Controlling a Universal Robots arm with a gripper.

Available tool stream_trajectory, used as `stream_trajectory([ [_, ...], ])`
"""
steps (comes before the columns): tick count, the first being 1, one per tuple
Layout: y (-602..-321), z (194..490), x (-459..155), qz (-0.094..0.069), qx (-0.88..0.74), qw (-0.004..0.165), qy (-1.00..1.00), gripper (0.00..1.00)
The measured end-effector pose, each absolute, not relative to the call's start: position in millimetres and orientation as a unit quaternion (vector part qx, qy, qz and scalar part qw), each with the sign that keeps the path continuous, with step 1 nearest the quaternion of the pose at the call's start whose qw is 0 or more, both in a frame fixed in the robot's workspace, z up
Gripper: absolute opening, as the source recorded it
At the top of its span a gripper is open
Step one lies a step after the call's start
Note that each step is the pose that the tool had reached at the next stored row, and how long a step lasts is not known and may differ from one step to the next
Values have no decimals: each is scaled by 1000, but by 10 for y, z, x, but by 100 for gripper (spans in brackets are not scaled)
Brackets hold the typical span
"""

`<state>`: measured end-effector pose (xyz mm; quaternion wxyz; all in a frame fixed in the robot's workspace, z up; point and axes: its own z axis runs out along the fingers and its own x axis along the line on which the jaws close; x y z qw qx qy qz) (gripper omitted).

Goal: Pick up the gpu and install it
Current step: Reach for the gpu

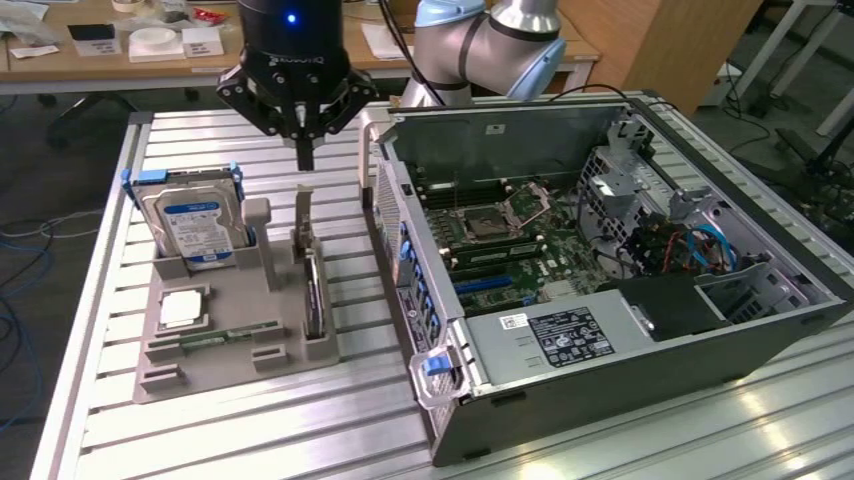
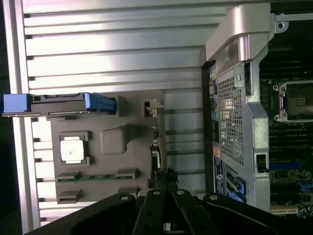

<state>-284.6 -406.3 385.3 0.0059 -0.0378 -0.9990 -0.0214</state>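
The gpu [image 1: 312, 295] is a thin dark card standing on edge in a slot of the grey holder tray [image 1: 214, 375], on the side nearest the computer case. My gripper [image 1: 304, 158] hangs above the card's far end, fingers shut together, gripping nothing and clear of the card. In the wrist view the gpu [image 2: 155, 144] shows as a narrow edge, with my shut gripper [image 2: 165, 182] over it near one end. The open computer case [image 1: 601, 270] lies on its side to the exterior view's right, its motherboard [image 1: 514, 250] exposed.
The tray also carries a silver blue-labelled hard drive [image 1: 198, 225] upright in its blue bracket, a square processor chip [image 1: 180, 308] and a slim green memory stick [image 1: 220, 340]. Everything rests on a slatted aluminium table [image 1: 267, 440]. A cluttered desk [image 1: 147, 45] stands behind.
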Motion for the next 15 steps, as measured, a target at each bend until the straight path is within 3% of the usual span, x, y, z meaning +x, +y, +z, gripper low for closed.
stream_trajectory([
  [15,-4068,3847,-2947,-21,-38,7,-999,11],
])
